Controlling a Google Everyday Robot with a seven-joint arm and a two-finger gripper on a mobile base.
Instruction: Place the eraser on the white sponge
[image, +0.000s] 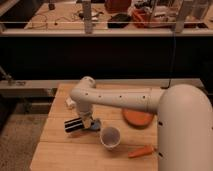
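Wooden worktop (55, 150), light planks, seen from above and behind the arm.

Item, left: the white sponge (70, 103), a small cream block near the worktop's rear left, partly hidden behind the arm's elbow.

Item, left of centre: the gripper's jaws, black with pale stripes, well forward of the sponge and not on it.

Item, just right of the gripper: a small blue lump (95, 123), touching or nearly touching the wrist.

Item, centre front: a round white cup (110, 137), upright, mouth up, near the blue lump.

Item, right of centre: an orange disc (137, 118), flat on the worktop, its rear edge covered by the arm.

Item, front right: a carrot (141, 151), lying on its side beside the cup.

Item, right: the white arm (120, 98), running from the large shoulder casing across the worktop to the elbow, then down to the gripper. It passes just right of the sponge.

Beyond: a dark rail and a cluttered bench (125, 20).
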